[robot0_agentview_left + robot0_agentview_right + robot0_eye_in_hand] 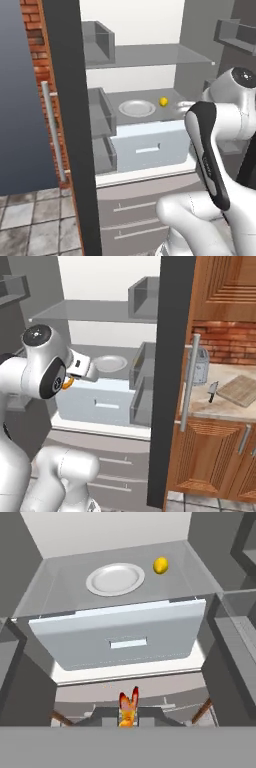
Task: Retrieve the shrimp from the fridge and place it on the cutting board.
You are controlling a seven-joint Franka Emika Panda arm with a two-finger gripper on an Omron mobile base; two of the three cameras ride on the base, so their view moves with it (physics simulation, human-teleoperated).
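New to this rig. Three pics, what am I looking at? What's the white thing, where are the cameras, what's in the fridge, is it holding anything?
The white thing is a robot arm on a drivable base, in a rendered kitchen. Two pictures come from cameras on the base, behind the arm to its left and right; the third looks out from the hand itself.

The fridge stands open, its dark door swung aside. On the glass shelf above the pale drawer sit a round white plate and a small yellow fruit, likely a lemon.

The gripper is shut on the shrimp, the small orange piece between its fingertips, held out in front of the drawer. The right base picture shows the same orange bit at the hand.

On the counter right of the fridge lie the wooden cutting board, where the shrimp should go, a knife and a kettle.
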